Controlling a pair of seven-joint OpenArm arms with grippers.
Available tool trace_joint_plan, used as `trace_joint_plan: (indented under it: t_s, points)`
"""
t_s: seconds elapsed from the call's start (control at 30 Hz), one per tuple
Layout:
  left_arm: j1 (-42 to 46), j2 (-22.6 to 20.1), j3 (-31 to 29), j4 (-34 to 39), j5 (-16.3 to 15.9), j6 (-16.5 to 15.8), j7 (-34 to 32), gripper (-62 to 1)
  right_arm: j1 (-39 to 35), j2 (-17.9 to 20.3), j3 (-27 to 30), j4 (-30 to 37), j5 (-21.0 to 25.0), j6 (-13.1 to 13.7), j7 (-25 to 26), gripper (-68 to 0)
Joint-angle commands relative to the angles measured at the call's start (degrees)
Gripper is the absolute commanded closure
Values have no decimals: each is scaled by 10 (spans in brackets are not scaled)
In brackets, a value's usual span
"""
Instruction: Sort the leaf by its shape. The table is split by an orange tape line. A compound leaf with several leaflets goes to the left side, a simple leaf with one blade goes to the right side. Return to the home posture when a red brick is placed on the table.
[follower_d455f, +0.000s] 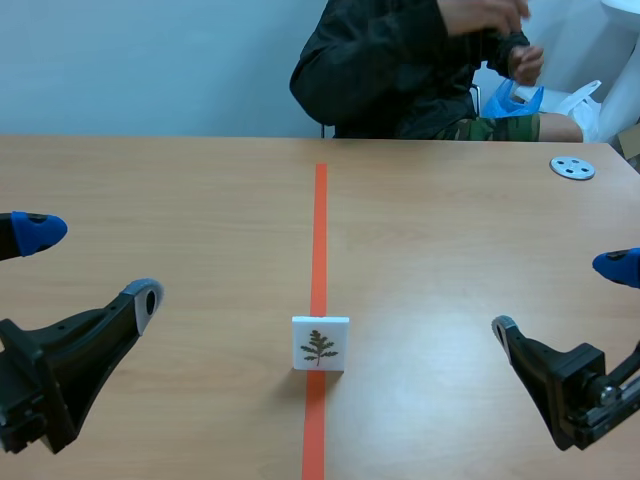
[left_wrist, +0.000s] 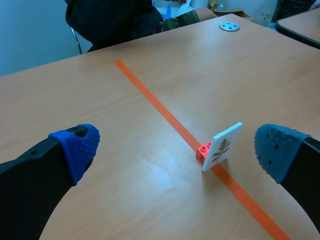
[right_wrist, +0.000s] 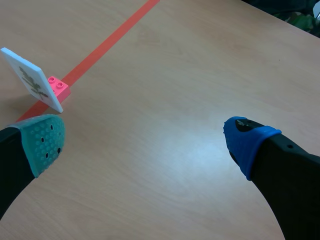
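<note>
Leaf card (follower_d455f: 320, 343): a white square tile printed with a dark green leaf that has a central stem and several side lobes. It stands upright on the orange tape line (follower_d455f: 320, 230), near the robot's edge of the worktop (follower_d455f: 200, 200) and between the two arms.

Worktop: light wood grain, divided lengthwise by the tape line. Behind it is a pale blue wall (follower_d455f: 150, 60).

Person (follower_d455f: 420, 70): seated across the worktop in a dark jacket, hands raised at chest height.

Left gripper (follower_d455f: 92, 266): low on its own side, well apart from the card, fingers spread wide with nothing between them. Its wrist view shows blue pads on both fingers.

Right gripper (follower_d455f: 560, 297): low on its own side, fingers likewise spread and unloaded. Its wrist view shows one grey-green pad and one blue pad.

Grey perforated disc (follower_d455f: 572, 168): flat on the far right of the worktop.

Small studded brick (left_wrist: 203, 151): red-pink, touching the back of the card. Only the wrist views show it; in the scene view the card hides it.
</note>
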Motion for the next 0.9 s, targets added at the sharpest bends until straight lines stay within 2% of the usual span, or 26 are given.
trace_joint_plan:
  t_s: [0.0, 0.53, 0.87]
  points:
    - [-2, -3, 2, 3, -4, -1, -8, -623, 7, 0, 1, 7, 6, -4, 9, -679]
    - [-2, -3, 2, 3, -4, -1, -7, -623, 7, 0, 1, 7, 6, -4, 8, -679]
    - [-2, -3, 2, 3, -4, -1, 23, -623, 6, 0, 1, 7, 6, -4, -3, -679]
